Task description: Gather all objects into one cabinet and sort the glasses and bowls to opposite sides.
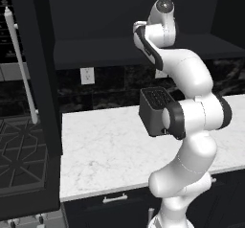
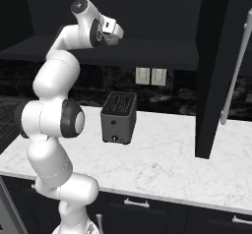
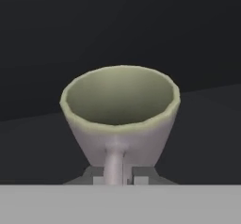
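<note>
In the hand view a grey mug (image 3: 120, 105) stands upright on the dark shelf of the cabinet (image 3: 207, 124), its thin handle turned straight toward me. My gripper (image 3: 114, 177) is shut on that handle, one fingertip on each side of it. In the base views the arm reaches up with its hand at the open black upper cabinet (image 1: 105, 50) (image 2: 147, 51), level with the shelf. The mug is hidden behind the hand there.
The cabinet's tall door (image 1: 40, 78) (image 2: 211, 71) hangs open with its long silver bar handle (image 1: 19, 64) (image 2: 236, 71). A black toaster (image 1: 155, 109) (image 2: 119, 116) stands on the white marble counter (image 1: 105, 150) (image 2: 167, 164). A stove (image 1: 19, 150) lies to the left.
</note>
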